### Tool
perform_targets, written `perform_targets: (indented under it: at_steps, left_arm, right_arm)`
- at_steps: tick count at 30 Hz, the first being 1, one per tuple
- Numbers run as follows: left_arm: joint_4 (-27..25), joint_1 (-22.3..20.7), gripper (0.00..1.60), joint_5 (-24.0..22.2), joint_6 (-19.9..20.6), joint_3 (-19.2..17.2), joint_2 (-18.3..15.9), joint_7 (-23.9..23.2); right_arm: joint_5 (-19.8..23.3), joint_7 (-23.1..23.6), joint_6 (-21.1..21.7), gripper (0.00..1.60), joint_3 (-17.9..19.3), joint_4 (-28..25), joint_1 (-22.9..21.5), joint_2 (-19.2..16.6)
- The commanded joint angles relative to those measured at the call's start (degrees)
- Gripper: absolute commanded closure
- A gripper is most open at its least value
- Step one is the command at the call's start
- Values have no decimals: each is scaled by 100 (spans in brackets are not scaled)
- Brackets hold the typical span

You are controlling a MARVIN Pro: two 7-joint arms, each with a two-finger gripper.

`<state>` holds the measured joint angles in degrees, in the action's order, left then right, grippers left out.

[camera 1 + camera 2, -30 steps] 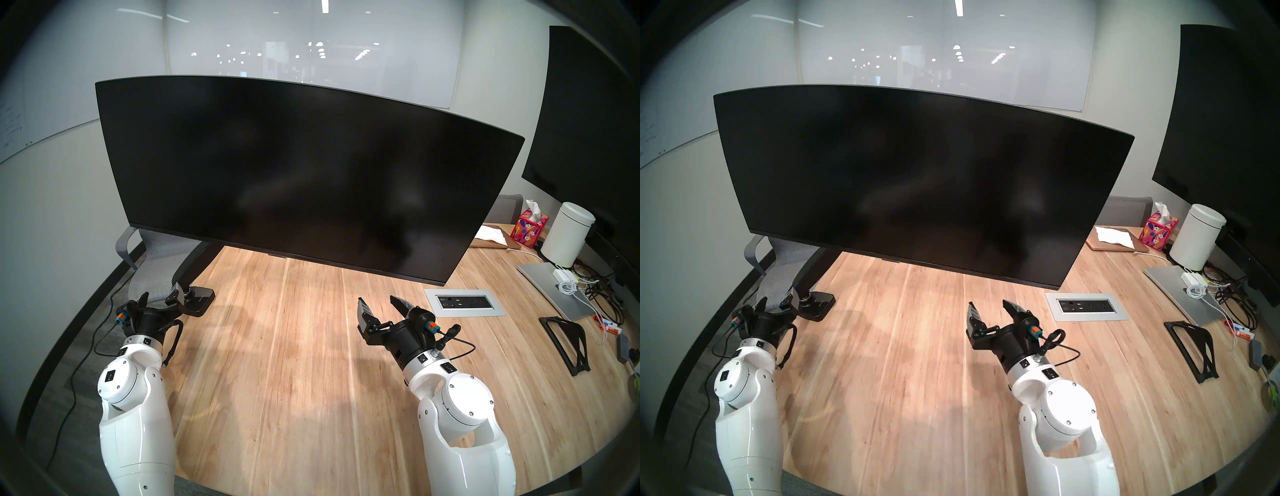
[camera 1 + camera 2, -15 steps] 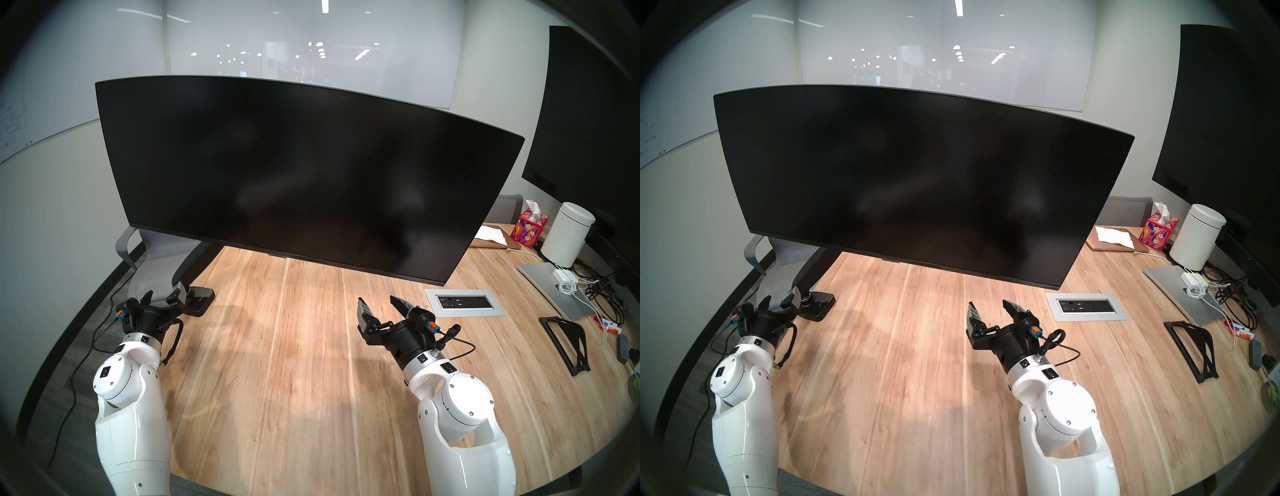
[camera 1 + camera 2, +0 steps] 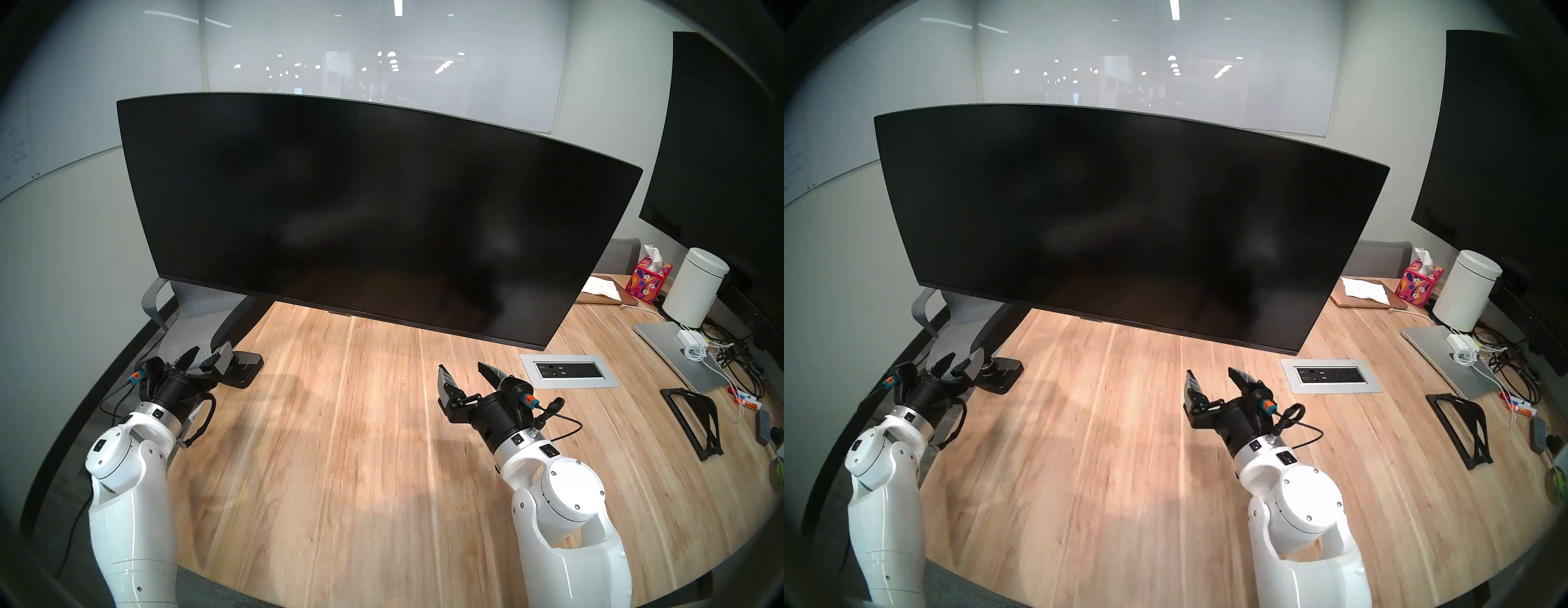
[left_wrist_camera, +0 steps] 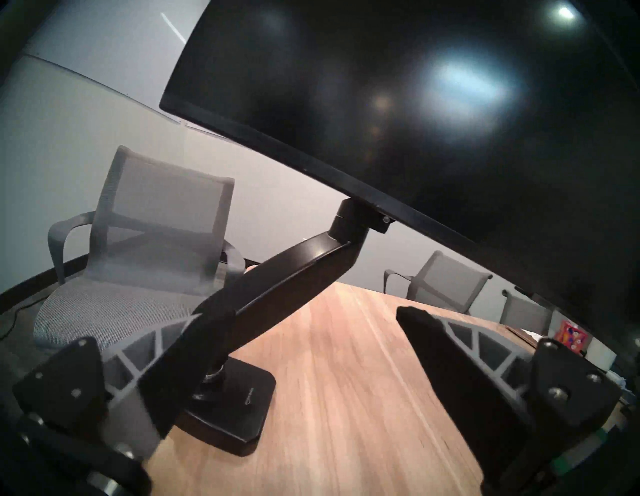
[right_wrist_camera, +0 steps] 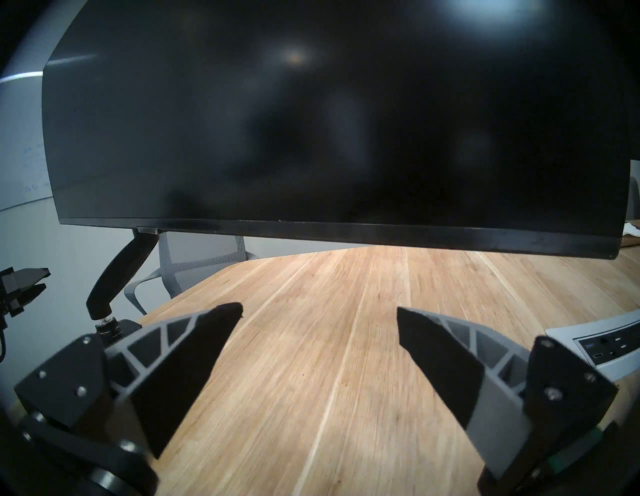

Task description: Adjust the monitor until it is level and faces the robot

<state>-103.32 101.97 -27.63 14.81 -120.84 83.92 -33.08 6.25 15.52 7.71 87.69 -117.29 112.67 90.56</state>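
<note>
The wide curved black monitor (image 3: pixel 373 212) hangs over the wooden table (image 3: pixel 348 424) on a black articulated arm (image 4: pixel 294 263) with a base clamp (image 3: pixel 244 368) at the table's left edge. The screen is tilted, its right end lower than its left and nearer me. It also shows in the right head view (image 3: pixel 1123 225) and the right wrist view (image 5: pixel 329 121). My left gripper (image 3: pixel 208 354) is open and empty just in front of the mount's base. My right gripper (image 3: pixel 462 373) is open and empty, hovering over the table below the monitor's lower right corner.
A grey mesh chair (image 3: pixel 191 322) stands behind the mount. A power socket panel (image 3: pixel 568 370) is set in the table right of my right gripper. At the far right are a white canister (image 3: pixel 695 288), tissue box (image 3: pixel 648 280), laptop (image 3: pixel 679 352), cables, a black stand (image 3: pixel 695 420) and a wall screen (image 3: pixel 721 140).
My left arm has swung outward to the left at the elbow, and its gripper has moved a little up and right, toward the mount's base. The right arm and monitor have not moved.
</note>
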Motion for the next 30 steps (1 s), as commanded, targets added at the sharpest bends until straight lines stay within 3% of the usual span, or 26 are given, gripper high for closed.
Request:
perform_targets:
  at_steps: [1,18,30]
  left_arm:
    - [-16,210,0,-5,-365,14,-312,-679]
    - [134,357,0,365,-1255,38,-597,-1581]
    - [163,301,0,437,-1183,-35,-692,-1797]
  right_arm:
    - [4,3,-18,0,2,-120,-19,2]
    - [4,3,-17,0,2,-121,-19,2]
    - [4,3,-16,0,2,-122,-18,2]
